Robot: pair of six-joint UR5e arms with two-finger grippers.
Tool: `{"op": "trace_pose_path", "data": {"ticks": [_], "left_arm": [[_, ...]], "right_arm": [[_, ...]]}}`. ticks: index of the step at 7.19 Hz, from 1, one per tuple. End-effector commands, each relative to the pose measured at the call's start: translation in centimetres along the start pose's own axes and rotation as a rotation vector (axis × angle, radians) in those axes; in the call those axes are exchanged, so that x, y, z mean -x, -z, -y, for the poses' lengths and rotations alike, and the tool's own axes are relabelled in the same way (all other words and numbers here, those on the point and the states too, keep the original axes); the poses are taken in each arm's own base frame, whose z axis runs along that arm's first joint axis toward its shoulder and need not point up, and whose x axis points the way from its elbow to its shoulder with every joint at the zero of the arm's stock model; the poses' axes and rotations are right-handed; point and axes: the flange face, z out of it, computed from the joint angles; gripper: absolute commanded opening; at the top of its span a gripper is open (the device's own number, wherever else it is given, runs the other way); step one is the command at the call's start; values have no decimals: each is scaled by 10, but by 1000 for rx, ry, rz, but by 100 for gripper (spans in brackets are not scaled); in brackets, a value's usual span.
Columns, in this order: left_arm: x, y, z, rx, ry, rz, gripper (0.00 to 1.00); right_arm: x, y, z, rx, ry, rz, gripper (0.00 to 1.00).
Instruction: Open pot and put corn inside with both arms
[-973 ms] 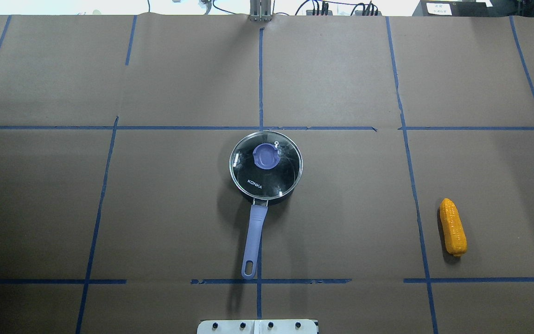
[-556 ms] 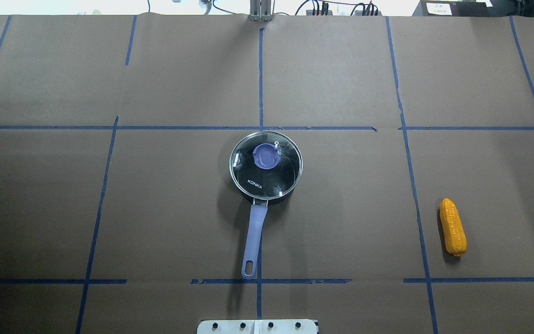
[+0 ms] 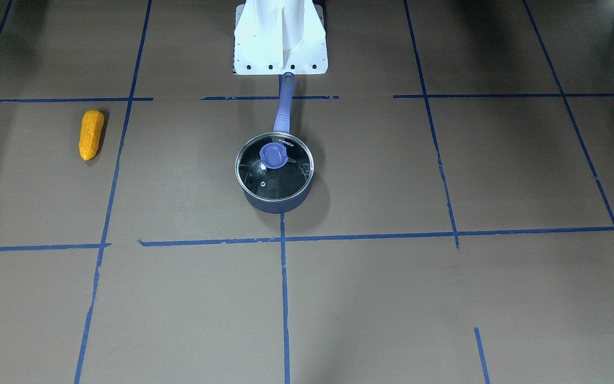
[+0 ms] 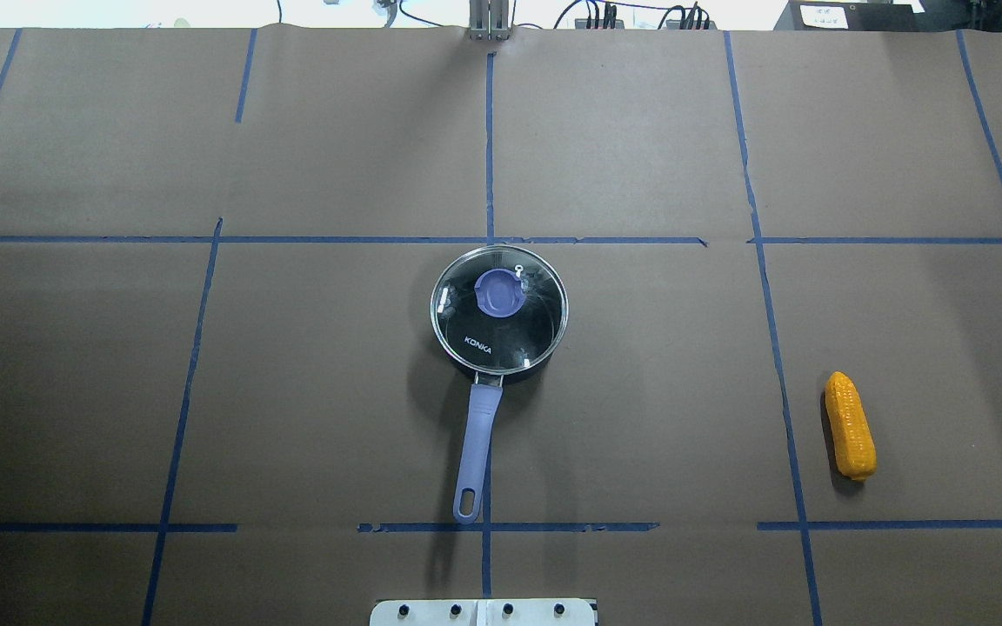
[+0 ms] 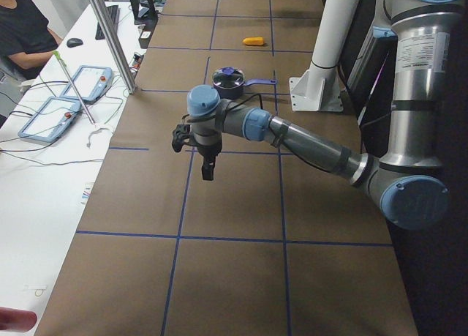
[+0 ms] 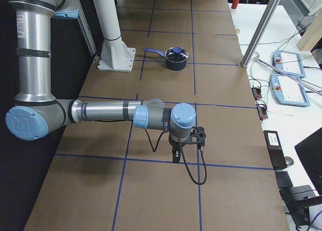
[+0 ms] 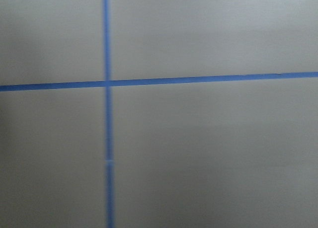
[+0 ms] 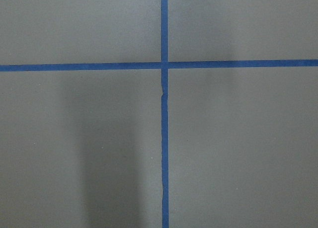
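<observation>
The pot (image 4: 501,374) stands mid-table with its glass lid (image 4: 518,335) on and its purple handle (image 4: 477,439) pointing at the robot base. It also shows in the front-facing view (image 3: 275,205). The corn (image 4: 849,426) lies on the paper far to the pot's right, and on the left of the front-facing view (image 3: 91,134). My left gripper (image 5: 208,171) hangs over the table's left end, far from the pot. My right gripper (image 6: 175,158) hangs over the right end. I cannot tell whether either is open or shut. Both wrist views show only paper and tape.
Brown paper with blue tape lines (image 4: 490,148) covers the table. The white robot base (image 3: 280,40) stands behind the pot's handle. A metal post (image 5: 110,36) and tablets (image 5: 84,80) stand at the far side, and a person (image 5: 25,28) sits there.
</observation>
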Motion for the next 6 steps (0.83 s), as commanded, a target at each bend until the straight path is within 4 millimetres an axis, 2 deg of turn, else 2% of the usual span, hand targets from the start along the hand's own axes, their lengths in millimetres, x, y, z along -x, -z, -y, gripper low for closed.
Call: {"op": "trace_pose_path", "data": {"ticks": [1,2,3,4,5,6], "left_arm": [[-179,-5,-5,23,52,-101,100],[-269,-20,-11,56,73,-140,100],[-344,-32,-20,43,89,-148,100],[-403,-51,-14,24,99,-137,100],[-438,-58,7,22,116,-133,100],[-463,-61,25,23,135,-128,100]], "right_arm": [[0,0,0,0,-4,2,100],[16,16,19,-33,32,-2,100],[12,13,19,-25,24,-2,100],[6,6,14,-13,16,-3,100],[3,2,15,-4,9,-3,100],[3,2,15,-4,9,-2,100]]}}
